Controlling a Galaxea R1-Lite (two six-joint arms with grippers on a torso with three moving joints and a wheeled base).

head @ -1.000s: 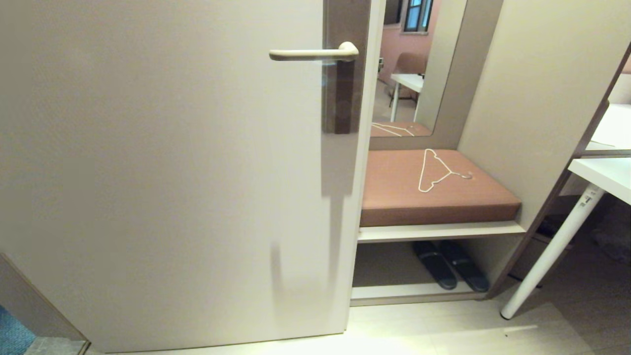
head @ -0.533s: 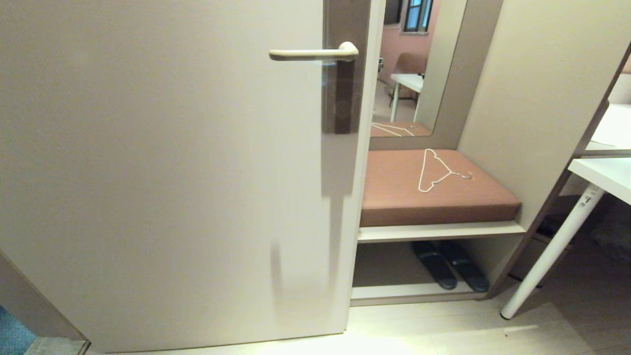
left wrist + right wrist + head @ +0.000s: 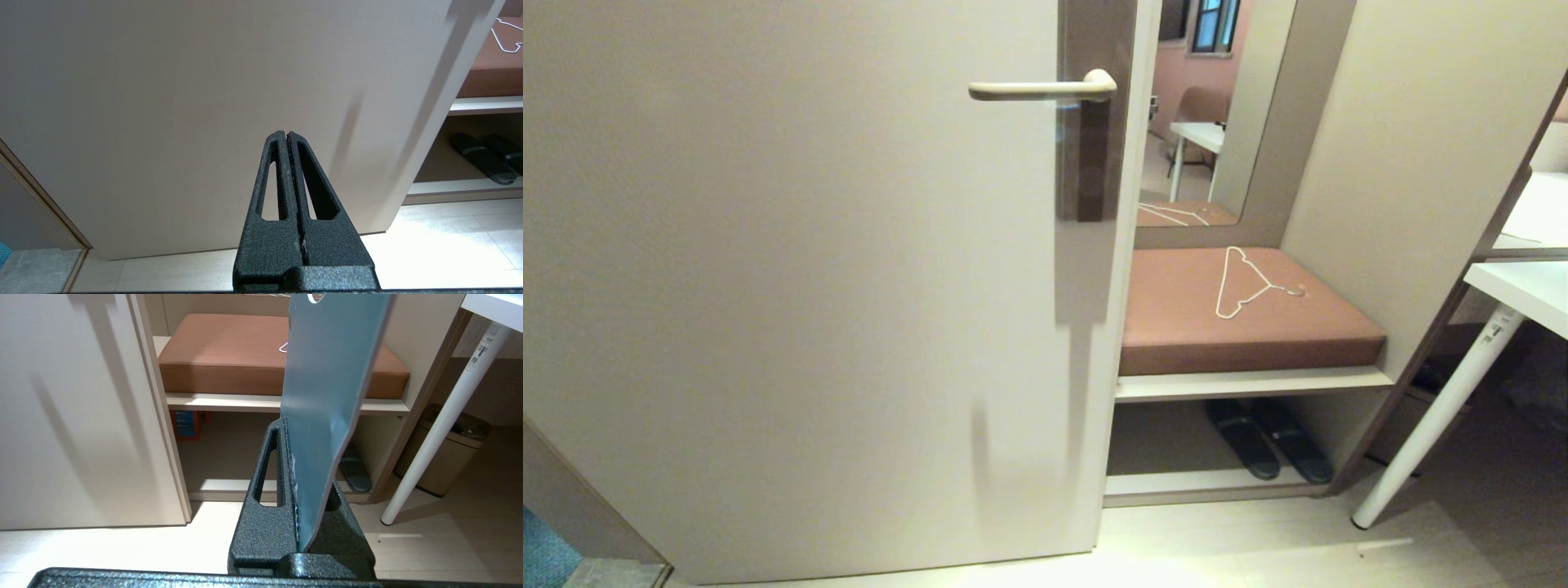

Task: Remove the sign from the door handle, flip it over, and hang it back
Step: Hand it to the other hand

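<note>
Sign is sitting clamped in right gripper, well below bare door handle. Flip and rehang are pending; left gripper is idling closed, empty.

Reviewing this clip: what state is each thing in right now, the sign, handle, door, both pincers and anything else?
Blue flat door sign: off the handle, clamped in right pincer.
Cream lever door handle: level, bare.
Beige door: ajar.
Left pincer: shut, empty.
White wire clothes hanger: flat on brown cushion.
Dark slippers: on shelf beneath.

My view of a hotel-style entryway: cushioned bench at three o'clock, slippers below, mirror above.
</note>
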